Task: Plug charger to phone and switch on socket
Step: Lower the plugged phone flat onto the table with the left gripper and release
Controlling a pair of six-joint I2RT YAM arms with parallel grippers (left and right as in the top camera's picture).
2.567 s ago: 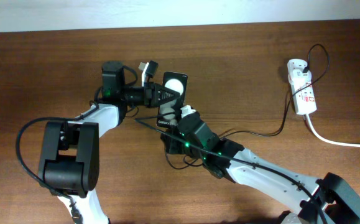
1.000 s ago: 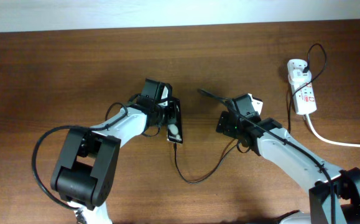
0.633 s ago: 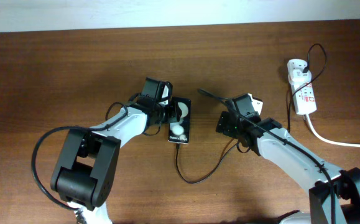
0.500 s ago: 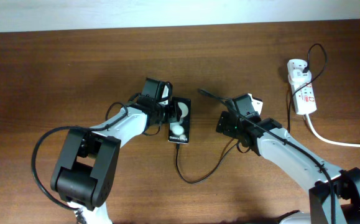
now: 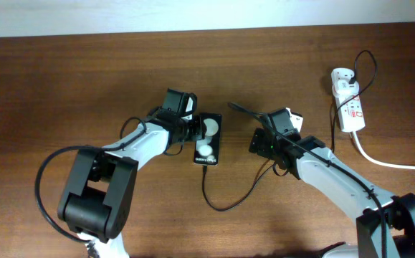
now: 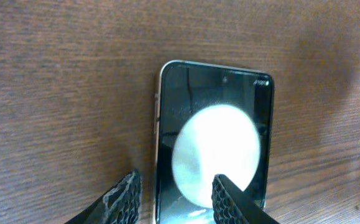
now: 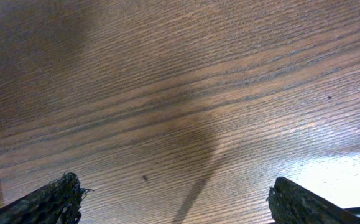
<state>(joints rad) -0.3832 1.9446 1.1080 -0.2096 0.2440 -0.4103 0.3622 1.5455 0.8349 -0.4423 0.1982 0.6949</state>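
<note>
One glossy rectangular phone (image 5: 208, 139) lies on grained table (image 5: 64, 72).

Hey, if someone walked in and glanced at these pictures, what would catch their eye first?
The black phone near the middle of the table stands out, two bright white blobs glaring off it, with the left end effector open right beside it. The thin black charger loops away from the phone's lower end, and the white socket lies far off near the right edge of the overhead view.
</note>
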